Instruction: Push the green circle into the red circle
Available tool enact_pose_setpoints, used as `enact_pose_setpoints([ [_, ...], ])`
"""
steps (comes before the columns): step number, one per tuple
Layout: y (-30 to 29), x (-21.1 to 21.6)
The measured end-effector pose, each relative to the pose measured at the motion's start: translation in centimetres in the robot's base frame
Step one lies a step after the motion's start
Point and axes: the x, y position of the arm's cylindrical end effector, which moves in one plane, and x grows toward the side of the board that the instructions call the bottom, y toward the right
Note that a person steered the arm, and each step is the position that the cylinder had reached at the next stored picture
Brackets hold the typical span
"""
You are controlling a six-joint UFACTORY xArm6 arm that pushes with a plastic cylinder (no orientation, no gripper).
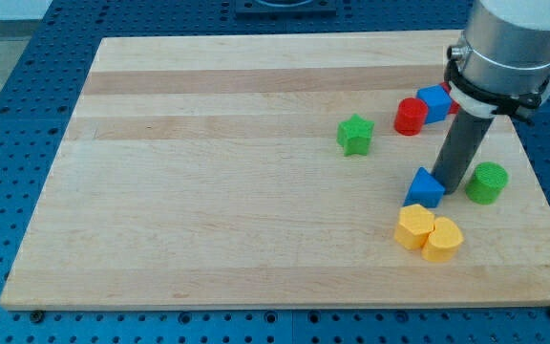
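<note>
Yellow blocks nearest; green circle just right of my tip.

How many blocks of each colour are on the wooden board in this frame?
Green: 2, the green star block and the green circle block.
Red: 1 clearly seen, the red circle block; a red sliver behind the arm may be another.
Blue: 2, a blue cube-like block and a blue triangular block.
Yellow: 2, a yellow hexagon-like block and a yellow rounded block.
Total: 7 clearly visible.
My tip sits between the blue triangular block and the green circle block.
</note>
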Motion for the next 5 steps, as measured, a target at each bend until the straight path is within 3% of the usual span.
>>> enact_pose_setpoints([
  [2, 2.7, 9.7],
  [3, 7.1, 9.5],
  [4, 9.3, 3.6],
  [5, 8.6, 1.5],
])
